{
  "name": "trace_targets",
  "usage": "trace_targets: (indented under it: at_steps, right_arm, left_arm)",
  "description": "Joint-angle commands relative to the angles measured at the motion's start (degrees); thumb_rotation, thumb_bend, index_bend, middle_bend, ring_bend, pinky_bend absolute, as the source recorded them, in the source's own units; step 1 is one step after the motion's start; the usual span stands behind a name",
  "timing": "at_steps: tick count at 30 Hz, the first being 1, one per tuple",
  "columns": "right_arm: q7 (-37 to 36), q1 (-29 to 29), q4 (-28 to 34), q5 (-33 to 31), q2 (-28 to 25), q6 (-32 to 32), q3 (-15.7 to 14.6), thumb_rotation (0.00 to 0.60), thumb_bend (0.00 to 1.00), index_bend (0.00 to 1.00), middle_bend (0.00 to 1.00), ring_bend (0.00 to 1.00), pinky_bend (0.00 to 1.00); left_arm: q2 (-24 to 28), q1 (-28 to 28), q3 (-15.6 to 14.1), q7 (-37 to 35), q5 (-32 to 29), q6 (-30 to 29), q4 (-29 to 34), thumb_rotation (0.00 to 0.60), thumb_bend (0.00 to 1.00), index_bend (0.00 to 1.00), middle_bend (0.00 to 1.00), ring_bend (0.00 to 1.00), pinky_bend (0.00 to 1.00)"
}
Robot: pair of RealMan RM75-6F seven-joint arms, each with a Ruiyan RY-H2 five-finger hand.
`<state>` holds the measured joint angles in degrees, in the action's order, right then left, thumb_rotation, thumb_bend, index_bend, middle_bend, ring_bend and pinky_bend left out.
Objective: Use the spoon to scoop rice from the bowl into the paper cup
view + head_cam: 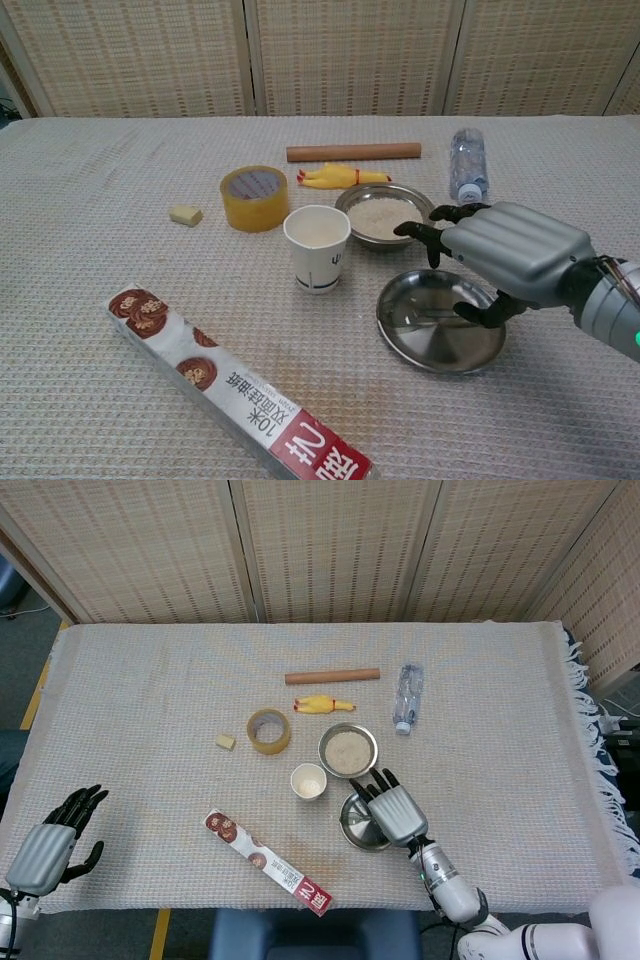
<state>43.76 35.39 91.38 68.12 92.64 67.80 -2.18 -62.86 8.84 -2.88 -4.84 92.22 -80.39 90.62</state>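
Observation:
A white paper cup (308,781) (317,248) stands upright with rice showing inside it. Just behind and to its right sits the steel bowl (348,750) (384,216) of rice. The spoon (425,321) lies in the shallow steel plate (357,826) (440,345), its handle across the plate floor. My right hand (397,808) (510,255) hovers over the plate's right side, fingers spread and holding nothing. My left hand (45,847) hovers open at the table's near left corner, seen only in the head view.
A roll of tape (269,730), a small beige block (226,742), a yellow rubber chicken (322,704), a wooden rod (332,676) and a lying water bottle (406,698) sit behind or left of the bowl. A long wrap box (268,861) lies near the front edge.

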Motion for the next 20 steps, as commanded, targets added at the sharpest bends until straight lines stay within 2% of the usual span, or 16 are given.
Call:
trace_targets:
  at_steps: [1, 3, 6, 9, 11, 14, 20]
  right_arm:
    - [0.1, -3.4, 5.3, 4.4, -4.1, 7.2, -0.6, 0.600, 0.27, 0.00, 0.26, 0.01, 0.14]
    - [1.1, -7.0, 8.2, 8.4, -7.2, 14.7, -1.7, 0.600, 0.26, 0.00, 0.21, 0.00, 0.13]
    - [3.1, -13.8, 10.2, 12.5, -11.1, 26.0, -4.0, 0.600, 0.23, 0.00, 0.07, 0.00, 0.06]
    - [-4.2, -21.6, 8.6, 12.5, -14.4, 34.4, -5.6, 0.600, 0.22, 0.00, 0.01, 0.00, 0.02]
    - [-10.6, -24.8, 6.6, 9.9, -16.0, 36.3, -4.8, 0.600, 0.22, 0.00, 0.00, 0.00, 0.01]
    - [-16.2, -26.9, 7.1, 7.3, -20.7, 35.3, -4.0, 0.600, 0.21, 0.00, 0.00, 0.00, 0.00]
    - [-18.4, -28.2, 7.2, 8.8, -23.5, 35.0, -3.0, 0.600, 0.19, 0.00, 0.00, 0.00, 0.00]
  left_arm:
    - [0.1, -0.2, 0.1, -0.1, 0.0, -0.4, 0.1, 0.600, 0.47, 0.00, 0.00, 0.01, 0.23]
    - [0.2, -0.4, 0.3, -0.5, -0.1, -1.0, 0.0, 0.600, 0.47, 0.00, 0.00, 0.01, 0.23]
    - [0.0, -0.8, 0.9, -1.6, -0.4, -2.4, -0.9, 0.600, 0.46, 0.00, 0.00, 0.01, 0.22]
    - [-1.0, -1.3, 2.1, -3.3, -0.4, -4.9, -2.8, 0.600, 0.46, 0.00, 0.00, 0.01, 0.22]
    - [-1.5, -1.6, 2.6, -4.4, -0.3, -6.2, -3.9, 0.600, 0.46, 0.00, 0.00, 0.01, 0.21]
    - [-2.0, -1.8, 3.1, -4.6, -0.4, -7.2, -4.7, 0.600, 0.44, 0.00, 0.00, 0.00, 0.19]
    - [-2.5, -1.4, 3.3, -2.4, -0.9, -6.2, -4.3, 0.600, 0.44, 0.00, 0.00, 0.00, 0.17]
